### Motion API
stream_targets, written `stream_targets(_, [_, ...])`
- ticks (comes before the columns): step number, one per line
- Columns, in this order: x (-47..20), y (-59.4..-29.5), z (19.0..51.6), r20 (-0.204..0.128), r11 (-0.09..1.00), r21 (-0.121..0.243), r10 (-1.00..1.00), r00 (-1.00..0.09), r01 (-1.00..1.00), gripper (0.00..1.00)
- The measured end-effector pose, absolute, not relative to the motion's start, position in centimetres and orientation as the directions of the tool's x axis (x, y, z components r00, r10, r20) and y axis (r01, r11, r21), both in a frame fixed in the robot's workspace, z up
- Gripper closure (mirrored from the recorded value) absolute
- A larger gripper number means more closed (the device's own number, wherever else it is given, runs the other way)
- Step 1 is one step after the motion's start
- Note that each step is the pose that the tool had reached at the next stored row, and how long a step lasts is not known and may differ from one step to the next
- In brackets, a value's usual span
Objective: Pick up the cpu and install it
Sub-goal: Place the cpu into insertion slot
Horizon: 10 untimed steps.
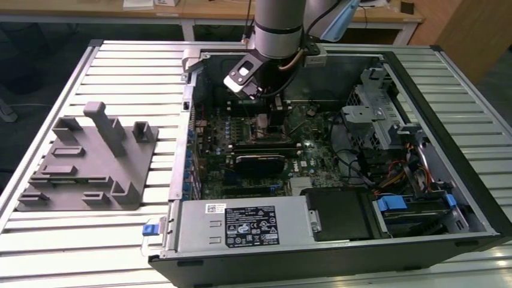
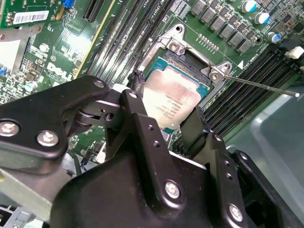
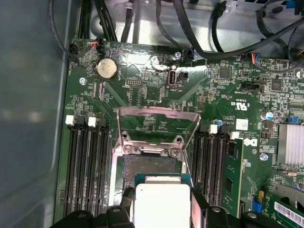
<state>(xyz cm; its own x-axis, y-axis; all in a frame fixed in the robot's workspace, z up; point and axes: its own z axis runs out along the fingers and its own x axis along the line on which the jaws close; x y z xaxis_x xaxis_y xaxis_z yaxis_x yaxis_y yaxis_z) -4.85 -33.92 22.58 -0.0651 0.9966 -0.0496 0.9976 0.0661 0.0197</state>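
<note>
The cpu [image 2: 173,95], a silvery square chip with a teal-green rim, sits between my gripper's [image 2: 166,111] black fingers [image 2: 137,114], which are shut on its two opposite edges. It hangs just over the open motherboard socket [image 3: 151,164], whose metal load plate [image 3: 159,118] is flipped up beyond it. In the first wrist view the cpu [image 3: 161,202] covers the near part of the socket, with the gripper [image 3: 160,199] closed around it. In the exterior view the arm [image 1: 276,36] reaches down into the computer case [image 1: 448,156], with the gripper [image 1: 270,114] low over the board.
Memory slots [image 3: 88,166] flank the socket on both sides. A thin socket lever [image 2: 261,85] sticks out sideways. Cables [image 3: 190,23] hang along the case wall. A black card [image 1: 260,162], power supply [image 1: 240,225] and drive cage [image 1: 376,114] crowd the case. A grey fixture [image 1: 88,162] stands at the exterior view's left.
</note>
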Motion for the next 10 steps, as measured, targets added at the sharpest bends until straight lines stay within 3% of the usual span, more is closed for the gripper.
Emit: stream_targets(10, [-4.78,-33.64,21.87,-0.049,0.069,0.02,0.996,-0.068,0.997,0.45])
